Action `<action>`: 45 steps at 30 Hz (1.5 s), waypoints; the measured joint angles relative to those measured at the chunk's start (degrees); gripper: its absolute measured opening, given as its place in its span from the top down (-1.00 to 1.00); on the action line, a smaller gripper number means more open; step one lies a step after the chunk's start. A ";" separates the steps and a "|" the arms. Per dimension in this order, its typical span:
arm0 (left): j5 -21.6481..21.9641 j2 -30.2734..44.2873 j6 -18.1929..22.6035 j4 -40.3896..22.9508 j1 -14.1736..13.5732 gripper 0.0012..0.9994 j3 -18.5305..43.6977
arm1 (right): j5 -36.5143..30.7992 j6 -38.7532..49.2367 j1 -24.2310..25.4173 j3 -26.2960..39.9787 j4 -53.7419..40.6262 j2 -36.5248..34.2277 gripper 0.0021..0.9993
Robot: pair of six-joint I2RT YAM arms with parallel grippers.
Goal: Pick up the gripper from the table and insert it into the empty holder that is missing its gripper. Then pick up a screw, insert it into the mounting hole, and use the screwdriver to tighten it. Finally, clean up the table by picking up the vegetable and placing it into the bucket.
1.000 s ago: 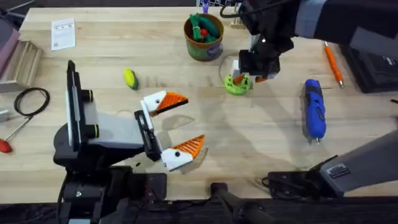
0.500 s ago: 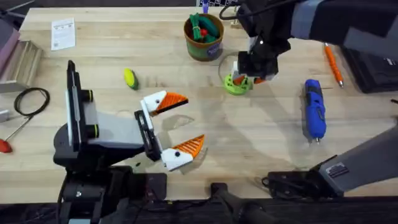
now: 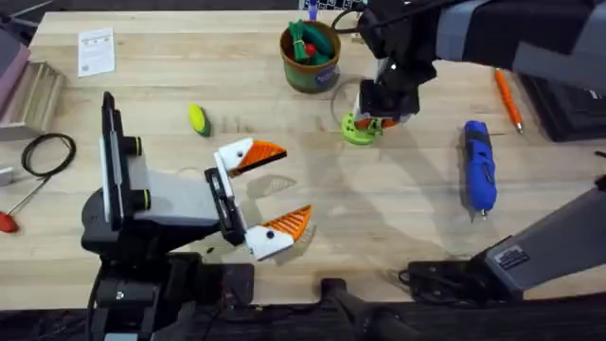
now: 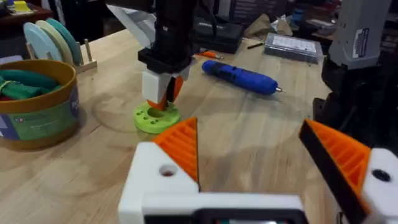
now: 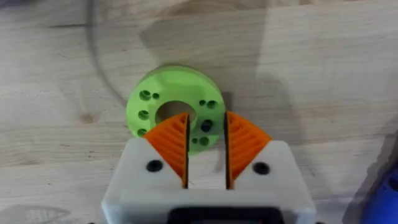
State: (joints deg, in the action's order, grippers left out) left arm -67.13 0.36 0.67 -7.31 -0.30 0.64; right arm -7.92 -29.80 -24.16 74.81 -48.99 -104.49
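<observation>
the right hand [image 3: 381,118] hangs low over the green disc [image 3: 360,128] on the worktop [image 3: 379,208], just right of the bucket [image 3: 310,57]; its orange pads [image 5: 169,140] stand narrow, a thin slot between them, and whether a screw sits in that slot i cannot tell. the left hand [image 3: 275,194] rests wide and holds nothing at near left. the screwdriver [image 3: 478,166] lies well right of the disc, and the vegetable [image 3: 198,119] lies on the worktop left of the bucket, not yet binned. risk: a screw this small could slip from ribbed pads or get nudged deeper into the disc if the pinch lands off-centre, and a crooked descent could shove the light disc sideways toward the bucket.
</observation>
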 joint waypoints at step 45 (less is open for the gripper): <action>0.00 0.00 0.00 0.00 0.00 -0.97 0.00 | 0.00 -0.02 0.00 0.00 -0.30 1.03 0.58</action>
State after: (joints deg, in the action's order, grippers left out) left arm -67.13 0.36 0.67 -7.31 -0.30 0.64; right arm -7.92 -29.82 -24.16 74.81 -49.30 -103.46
